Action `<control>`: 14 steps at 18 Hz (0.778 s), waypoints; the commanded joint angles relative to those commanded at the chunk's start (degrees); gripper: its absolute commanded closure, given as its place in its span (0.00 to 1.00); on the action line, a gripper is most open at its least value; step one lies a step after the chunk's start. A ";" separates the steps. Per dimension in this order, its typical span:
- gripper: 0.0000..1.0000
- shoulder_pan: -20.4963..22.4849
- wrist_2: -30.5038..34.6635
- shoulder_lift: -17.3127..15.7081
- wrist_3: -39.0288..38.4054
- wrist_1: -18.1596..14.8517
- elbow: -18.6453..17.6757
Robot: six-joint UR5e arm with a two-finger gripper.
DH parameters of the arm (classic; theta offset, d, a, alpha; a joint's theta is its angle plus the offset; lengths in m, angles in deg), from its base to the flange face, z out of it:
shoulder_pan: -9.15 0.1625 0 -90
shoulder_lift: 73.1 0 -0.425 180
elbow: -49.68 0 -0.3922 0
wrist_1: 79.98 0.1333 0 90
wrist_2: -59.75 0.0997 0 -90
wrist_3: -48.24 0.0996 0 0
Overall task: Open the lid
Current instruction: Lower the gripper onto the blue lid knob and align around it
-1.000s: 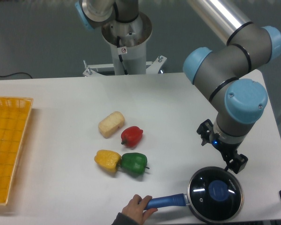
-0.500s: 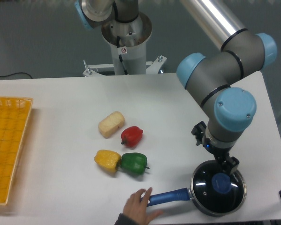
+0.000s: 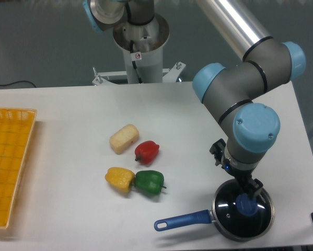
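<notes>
The lid (image 3: 243,210), a dark glass disc with a metal rim, lies on the black saucepan at the front right of the table. Its round blue knob (image 3: 245,204) shows in the centre. The saucepan's long blue handle (image 3: 181,220) points left. My gripper (image 3: 245,196) hangs straight down over the lid, its dark fingers (image 3: 254,186) open above the knob. The fingers are not yet closed on the knob.
A yellow pepper (image 3: 119,178), a green pepper (image 3: 149,181), a red pepper (image 3: 147,151) and a pale corn-like piece (image 3: 124,138) lie mid-table. A yellow basket (image 3: 10,162) stands at the left edge. The saucepan sits close to the table's front edge.
The human hand that held the saucepan handle has left the view. My arm has moved left and down, bringing the gripper near the lid's knob.
</notes>
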 joint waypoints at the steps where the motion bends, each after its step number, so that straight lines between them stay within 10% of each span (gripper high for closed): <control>1: 0.00 0.00 0.00 0.53 0.00 -0.44 0.79; 14: 0.00 0.97 -0.70 5.54 1.49 0.00 6.69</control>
